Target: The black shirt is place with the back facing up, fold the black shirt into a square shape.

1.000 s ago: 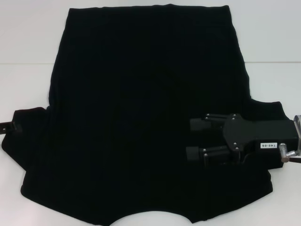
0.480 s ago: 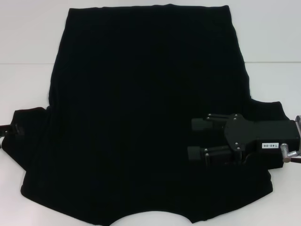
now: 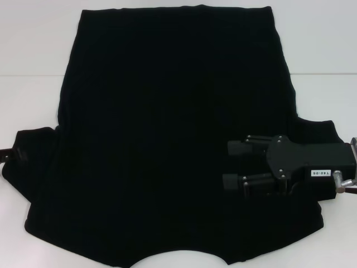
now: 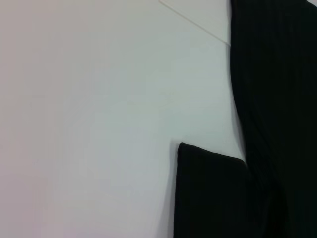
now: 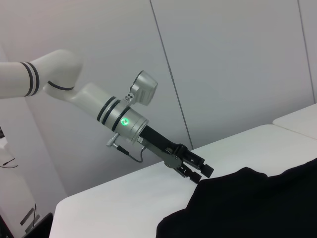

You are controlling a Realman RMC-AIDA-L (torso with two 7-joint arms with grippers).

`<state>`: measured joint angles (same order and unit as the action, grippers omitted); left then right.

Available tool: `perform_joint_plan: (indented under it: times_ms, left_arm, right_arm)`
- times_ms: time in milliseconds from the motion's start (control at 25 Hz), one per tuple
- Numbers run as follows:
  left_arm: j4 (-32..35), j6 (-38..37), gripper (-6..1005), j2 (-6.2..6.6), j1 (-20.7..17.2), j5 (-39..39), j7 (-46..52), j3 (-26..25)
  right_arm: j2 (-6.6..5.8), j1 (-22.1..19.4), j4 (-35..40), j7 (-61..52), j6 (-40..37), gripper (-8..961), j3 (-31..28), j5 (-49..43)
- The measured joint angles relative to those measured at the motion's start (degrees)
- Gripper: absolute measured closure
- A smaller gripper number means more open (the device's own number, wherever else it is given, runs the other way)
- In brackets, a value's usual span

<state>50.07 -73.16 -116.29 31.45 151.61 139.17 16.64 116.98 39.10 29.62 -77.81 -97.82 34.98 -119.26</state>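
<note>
Jaws parted, gripping nothing: right gripper (image 3: 231, 164) hovering over black shirt (image 3: 167, 139); left gripper (image 5: 198, 172) open just above sleeve. Limp, light; for pinching at edges.

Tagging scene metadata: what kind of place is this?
Likely a robotics lab or test cell, not a home: a bare white table, plain panelled walls, and a black shirt spread flat, with the left claw at one sleeve and the right claw over the shirt.
</note>
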Motion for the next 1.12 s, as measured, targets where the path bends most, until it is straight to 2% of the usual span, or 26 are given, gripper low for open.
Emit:
perform_joint_plan:
  times_ms: [880, 1120]
  left_arm:
    - [-1.20, -0.74, 84, 0.12, 0.81, -0.70, -1.32, 1.01]
    - [-1.20, -0.03, 262, 0.13, 0.65, -0.89, -2.51, 0.98]
  right_arm:
    - [-0.18, 0.00, 0.00, 0.07, 0.00, 28, -0.07, 0.00]
    - [-0.18, -0.04, 0.01, 0.31, 0.00, 28, -0.25, 0.00]
